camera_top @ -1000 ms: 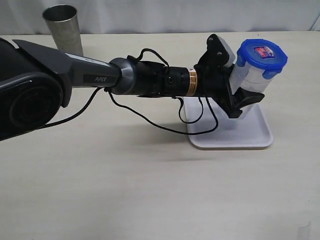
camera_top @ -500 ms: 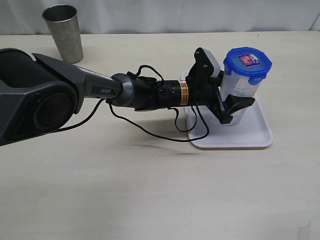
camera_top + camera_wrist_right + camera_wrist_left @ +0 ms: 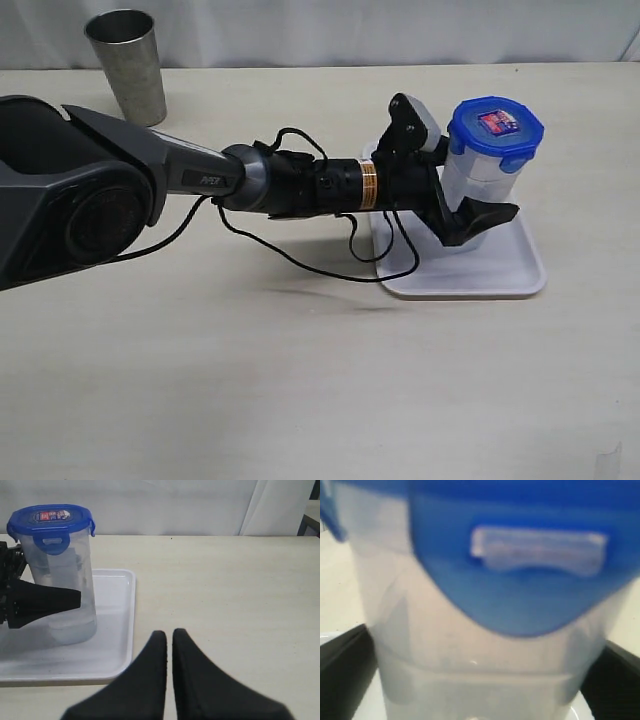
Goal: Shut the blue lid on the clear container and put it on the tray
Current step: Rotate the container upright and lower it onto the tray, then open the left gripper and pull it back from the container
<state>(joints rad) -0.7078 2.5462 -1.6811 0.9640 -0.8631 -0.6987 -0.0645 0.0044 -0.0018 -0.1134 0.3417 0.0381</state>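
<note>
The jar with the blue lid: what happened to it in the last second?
The left gripper lowered the clear container, blue lid on, leftward from a tilt in the air to upright on the tray. The jaws have let go. The steel cup and the tray stayed put.

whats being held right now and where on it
The left gripper brackets the clear container at its lower body as it stands on the tray; its jaws have let go. The right gripper holds nothing.
</note>
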